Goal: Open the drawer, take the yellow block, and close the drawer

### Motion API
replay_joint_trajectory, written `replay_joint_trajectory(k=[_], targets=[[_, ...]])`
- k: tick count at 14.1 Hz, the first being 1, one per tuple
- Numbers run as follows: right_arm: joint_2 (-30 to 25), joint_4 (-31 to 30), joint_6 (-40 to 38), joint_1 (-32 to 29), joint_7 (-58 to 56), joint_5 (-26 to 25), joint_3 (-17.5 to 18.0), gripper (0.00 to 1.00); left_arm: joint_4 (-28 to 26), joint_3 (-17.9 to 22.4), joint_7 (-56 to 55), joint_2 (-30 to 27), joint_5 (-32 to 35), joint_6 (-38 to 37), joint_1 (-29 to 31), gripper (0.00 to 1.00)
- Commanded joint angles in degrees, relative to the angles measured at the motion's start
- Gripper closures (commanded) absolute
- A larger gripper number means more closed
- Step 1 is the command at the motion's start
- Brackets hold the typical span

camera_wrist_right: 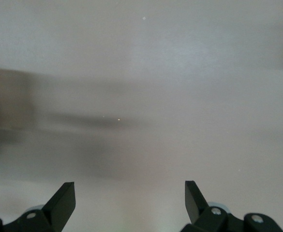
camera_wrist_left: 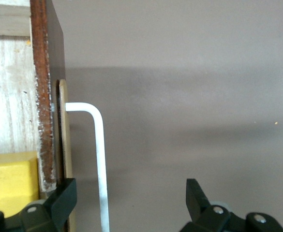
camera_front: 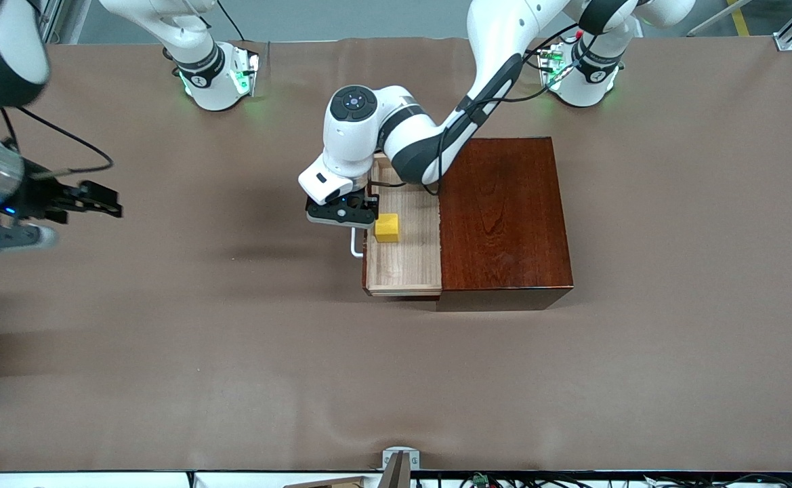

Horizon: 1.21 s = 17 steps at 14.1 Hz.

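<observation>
- The left gripper [camera_front: 349, 218] is hovering over the white handle [camera_wrist_left: 100, 159] of the pulled-out drawer [camera_front: 402, 264], fingers [camera_wrist_left: 64, 199] spread wide, gripping nothing.
- The yellow block [camera_front: 387, 228] is sitting in the drawer tray, just beside that gripper, toward the mahogany box [camera_front: 501, 220].
- The right gripper [camera_wrist_right: 130, 203] is waiting released above the table [camera_front: 165, 339] at the right arm's end.

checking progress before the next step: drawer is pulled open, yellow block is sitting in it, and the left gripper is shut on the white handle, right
Not quite. The left gripper is open, its fingers apart on either side of the white handle, as the left wrist view shows. The rest holds: the drawer is pulled open and the yellow block sits in it.
</observation>
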Motion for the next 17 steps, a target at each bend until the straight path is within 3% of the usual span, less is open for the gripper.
replay_joint_trajectory(k=[1,3,7,11,15,17], targets=[[3.4,1.8,-0.5,0.9,-0.1,0.8,-0.1,0.00,0.3,1.0,-0.5,-3.6,-1.1,-3.9,0.0,0.00],[4.1,1.8,-0.4,0.4,-0.1,0.9,-0.1,0.00,0.2,0.9,-0.5,-8.8,-1.9,-6.1,2.3,0.00],[4.7,2.7,-0.8,1.8,2.0,0.9,-0.1,0.00,-1.0,1.3,0.8,-18.7,-4.2,-18.9,8.3,0.00],[4.5,2.7,-0.6,5.9,18.2,1.0,0.0,0.00,-2.5,1.0,12.4,-27.4,-4.9,-34.2,19.1,0.00],[4.5,2.7,-0.5,11.0,32.7,1.0,0.0,0.00,-13.4,0.6,25.4,-39.7,-7.6,-36.5,31.0,0.00],[4.6,2.6,-0.3,13.9,41.0,1.0,0.0,0.00,-15.5,0.6,28.2,-41.4,-7.8,-36.5,34.9,0.00]])
